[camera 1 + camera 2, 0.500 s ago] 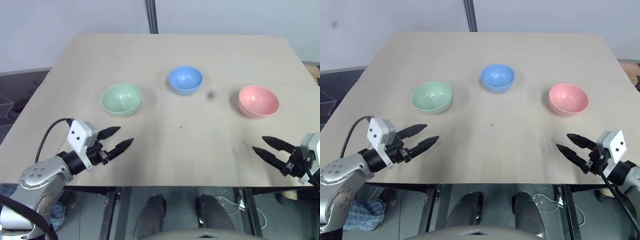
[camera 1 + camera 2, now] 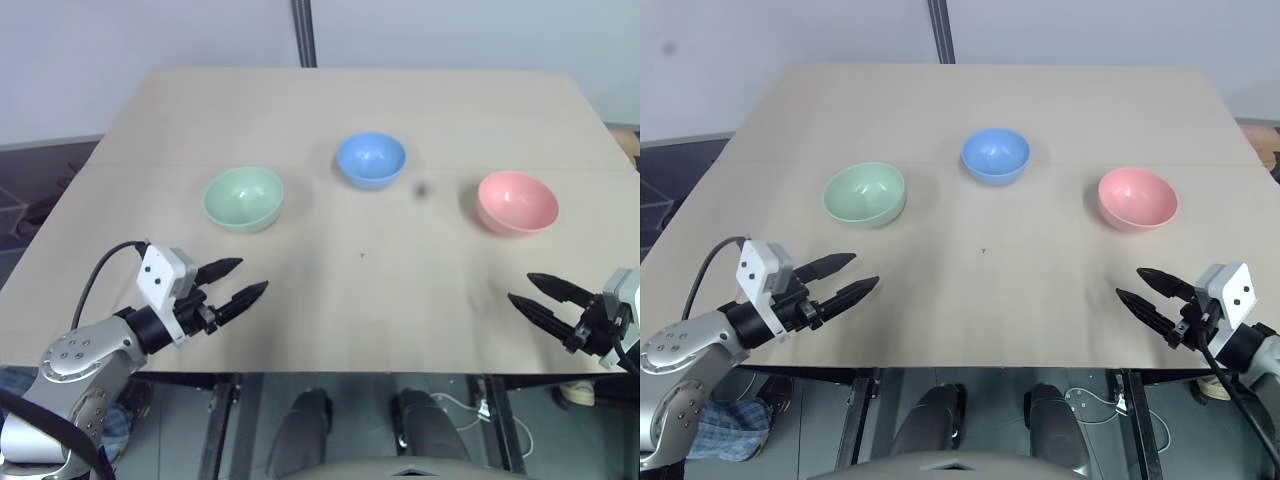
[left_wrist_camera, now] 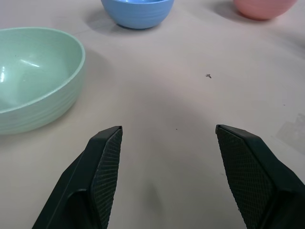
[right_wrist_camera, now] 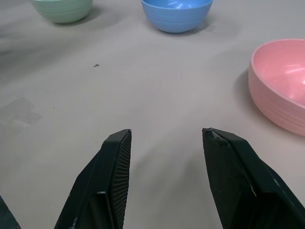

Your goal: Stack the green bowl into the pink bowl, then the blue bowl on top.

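Three small bowls stand apart on the beige table (image 2: pixel 350 300). The green bowl (image 2: pixel 243 198) is at the left, the blue bowl (image 2: pixel 371 159) a bit farther back in the middle, and the pink bowl (image 2: pixel 516 202) at the right. My left gripper (image 2: pixel 240 279) hovers open over the table's near left part, short of the green bowl (image 3: pixel 33 76). Over the near right edge, my right gripper (image 2: pixel 528 294) is open too, short of the pink bowl (image 4: pixel 281 81). Neither holds anything.
A small dark speck (image 2: pixel 362 255) marks the table's middle. A dark post (image 2: pixel 303 30) rises behind the far edge, against a pale wall. The table's front edge runs just below both grippers.
Both grippers have stayed almost still. The bowls have not moved.
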{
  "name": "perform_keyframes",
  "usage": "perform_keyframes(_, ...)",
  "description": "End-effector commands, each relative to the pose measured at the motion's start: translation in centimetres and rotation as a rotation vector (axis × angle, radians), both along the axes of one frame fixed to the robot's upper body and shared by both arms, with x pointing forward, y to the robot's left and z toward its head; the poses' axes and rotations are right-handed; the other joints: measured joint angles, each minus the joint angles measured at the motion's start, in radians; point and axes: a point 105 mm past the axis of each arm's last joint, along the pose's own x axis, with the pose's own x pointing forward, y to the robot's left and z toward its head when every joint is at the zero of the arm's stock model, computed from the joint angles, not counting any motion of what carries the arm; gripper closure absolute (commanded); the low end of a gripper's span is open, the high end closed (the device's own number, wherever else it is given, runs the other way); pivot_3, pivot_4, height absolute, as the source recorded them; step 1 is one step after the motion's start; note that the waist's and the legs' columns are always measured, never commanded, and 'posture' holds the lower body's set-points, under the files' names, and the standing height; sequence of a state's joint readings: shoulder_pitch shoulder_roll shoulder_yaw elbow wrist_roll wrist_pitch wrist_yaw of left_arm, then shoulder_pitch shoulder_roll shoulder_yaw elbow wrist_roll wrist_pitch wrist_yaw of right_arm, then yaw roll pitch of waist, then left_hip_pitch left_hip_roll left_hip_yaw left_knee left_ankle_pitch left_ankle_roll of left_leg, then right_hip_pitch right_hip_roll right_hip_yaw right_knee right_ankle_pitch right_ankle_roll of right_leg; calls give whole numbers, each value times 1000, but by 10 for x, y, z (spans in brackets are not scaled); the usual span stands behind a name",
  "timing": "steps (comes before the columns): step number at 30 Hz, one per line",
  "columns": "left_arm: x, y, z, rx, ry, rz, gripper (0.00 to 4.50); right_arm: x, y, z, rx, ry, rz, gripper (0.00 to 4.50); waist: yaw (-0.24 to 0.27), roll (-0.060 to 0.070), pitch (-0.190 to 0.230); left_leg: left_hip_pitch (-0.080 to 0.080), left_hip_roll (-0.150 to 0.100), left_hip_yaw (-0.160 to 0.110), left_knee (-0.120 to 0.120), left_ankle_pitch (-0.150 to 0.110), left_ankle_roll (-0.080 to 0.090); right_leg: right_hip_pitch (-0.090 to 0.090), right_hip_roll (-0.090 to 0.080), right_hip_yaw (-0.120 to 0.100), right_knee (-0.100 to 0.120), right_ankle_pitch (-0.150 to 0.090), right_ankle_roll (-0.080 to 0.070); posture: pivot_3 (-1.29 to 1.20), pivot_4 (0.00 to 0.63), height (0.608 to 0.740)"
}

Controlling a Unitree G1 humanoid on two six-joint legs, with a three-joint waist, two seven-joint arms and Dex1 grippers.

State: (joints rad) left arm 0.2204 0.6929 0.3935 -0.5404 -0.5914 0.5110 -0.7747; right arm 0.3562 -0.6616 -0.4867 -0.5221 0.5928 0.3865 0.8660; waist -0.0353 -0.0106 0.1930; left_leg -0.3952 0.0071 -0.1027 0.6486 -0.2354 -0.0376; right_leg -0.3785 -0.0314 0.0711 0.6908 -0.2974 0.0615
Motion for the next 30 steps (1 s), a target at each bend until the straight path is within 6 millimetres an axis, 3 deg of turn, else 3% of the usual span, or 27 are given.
perform_keyframes(1, -2, -6, 12, 5, -59, -25, 1194, -1, 0, 5, -16, -25, 9, 2033, 0, 0, 0, 0, 0, 0, 0, 0, 0, 0, 0, 0, 0, 0, 0, 0, 150, 740)
perform_keyframes(6, -3, -8, 11, -1, -54, -27, 1194, -2, -1, 3, -18, 0, 10, 2033, 0, 0, 0, 0, 0, 0, 0, 0, 0, 0, 0, 0, 0, 0, 0, 0, 150, 740)
perform_keyframes(9, -3, -7, 10, -5, -48, -25, 1194, -2, -3, 2, -20, 5, -1, 842, 0, 0, 0, 0, 0, 0, 0, 0, 0, 0, 0, 0, -1, 0, 0, 0, 150, 740)
perform_keyframes(10, -3, -7, 9, -5, -47, -25, 1194, -1, -3, 2, -21, 8, -1, 123, 0, 0, 0, 0, 0, 0, 0, 0, 0, 0, 0, 0, -1, 0, 0, 0, 150, 740)
perform_keyframes(11, -3, -7, 9, -6, -46, -26, 1194, -1, -3, 2, -19, 9, 0, 44, 0, 0, 0, 0, 0, 0, 0, 0, 0, 0, 0, 0, -1, 0, 0, 0, 150, 740)
perform_keyframes(21, 0, -14, 19, -42, -78, -55, 1194, 2, -4, 2, -50, 19, -6, 44, 0, 0, 0, 0, 0, 0, 0, 0, 0, 0, 0, 0, -1, 0, 0, 0, 150, 740)
perform_keyframes(30, -7, -31, 43, -154, -133, -159, 1194, 28, -11, 7, -117, -7, -86, 44, -1, 0, 0, -1, 0, 0, -1, 0, 0, 0, 0, 0, -2, 0, 0, 0, 150, 740)
